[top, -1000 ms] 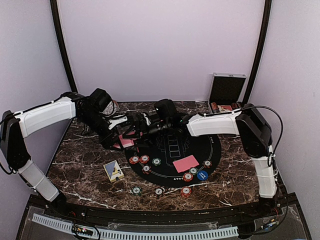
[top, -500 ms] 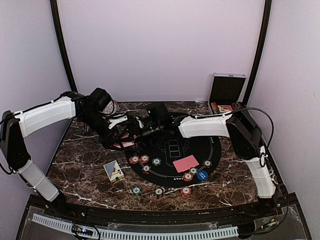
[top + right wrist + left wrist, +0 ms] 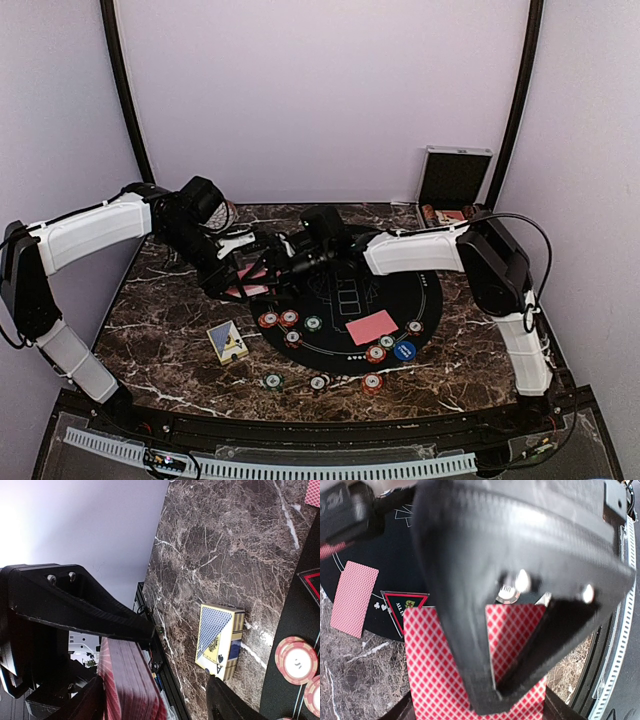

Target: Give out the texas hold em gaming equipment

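My left gripper is shut on a deck of red-backed playing cards, held above the table's back left. In the left wrist view a black finger lies over the deck's top card. My right gripper faces it from the right, open. In the right wrist view the deck's edge lies between my right gripper fingers, close to the left one. One red card lies face down on the black round mat. Poker chips lie on the mat, and three chips lie in front of it.
A blue and yellow card box lies on the marble left of the mat, also in the right wrist view as the card box. A silver hinged case stands open at the back right corner. Purple walls close in the table.
My right gripper's jaws have narrowed a little. The left gripper has kept the deck in place.
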Controlling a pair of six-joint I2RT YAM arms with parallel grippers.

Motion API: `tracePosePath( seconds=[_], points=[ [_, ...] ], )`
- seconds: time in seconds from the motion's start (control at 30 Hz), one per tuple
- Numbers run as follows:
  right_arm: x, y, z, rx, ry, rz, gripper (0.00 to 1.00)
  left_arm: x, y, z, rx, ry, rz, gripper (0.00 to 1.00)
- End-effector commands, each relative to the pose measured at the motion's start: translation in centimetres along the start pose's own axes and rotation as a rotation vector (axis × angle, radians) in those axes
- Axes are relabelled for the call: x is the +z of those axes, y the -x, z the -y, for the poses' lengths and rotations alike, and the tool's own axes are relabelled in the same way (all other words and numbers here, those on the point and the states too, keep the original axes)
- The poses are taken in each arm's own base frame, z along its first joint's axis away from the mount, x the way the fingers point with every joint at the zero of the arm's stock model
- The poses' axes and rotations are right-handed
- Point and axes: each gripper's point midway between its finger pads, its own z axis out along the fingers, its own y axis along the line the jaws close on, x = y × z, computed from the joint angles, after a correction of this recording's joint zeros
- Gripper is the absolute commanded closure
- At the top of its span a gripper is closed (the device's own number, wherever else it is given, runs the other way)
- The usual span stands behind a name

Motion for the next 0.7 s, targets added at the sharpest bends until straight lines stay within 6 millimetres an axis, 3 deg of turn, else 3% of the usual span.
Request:
tracePosePath(
  seconds=[0.0, 0.67],
  points=[
    [-1.2, -0.4, 1.4, 0.03, -0.049, 0.003, 0.32, -1.4, 1.1, 0.4, 0.015, 0.002, 0.051, 1.0],
    [-3.3, -0.1, 0.6, 0.018, -0.039, 0.031, 0.36, -1.3, 1.0, 0.3, 0.018, 0.006, 0.044, 1.0]
  ],
)
